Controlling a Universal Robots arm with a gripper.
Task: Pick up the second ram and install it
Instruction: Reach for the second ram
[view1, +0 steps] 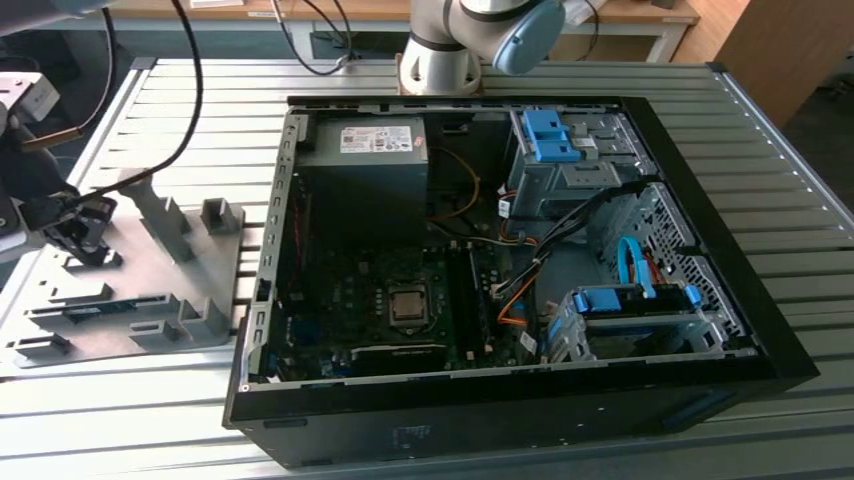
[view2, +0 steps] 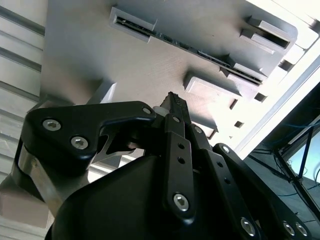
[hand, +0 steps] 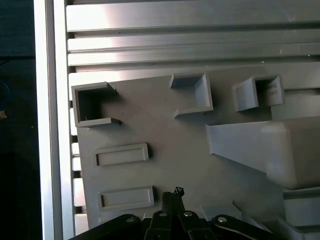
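The second ram is a thin blue-green strip standing on edge between two grey holders on the fixture plate, at the exterior view's left. In the second wrist view the ram shows edge-on as a dark line bridging two slotted blocks. My gripper hangs over the far part of that plate, apart from the ram. Its black fingers come together at the tip in both wrist views, gripper and gripper, with nothing between them.
The open computer case lies in the middle of the slatted metal table, with the motherboard and its long black slots exposed. Blue drive brackets and cables sit at the exterior view's right. Empty grey holders rise from the plate.
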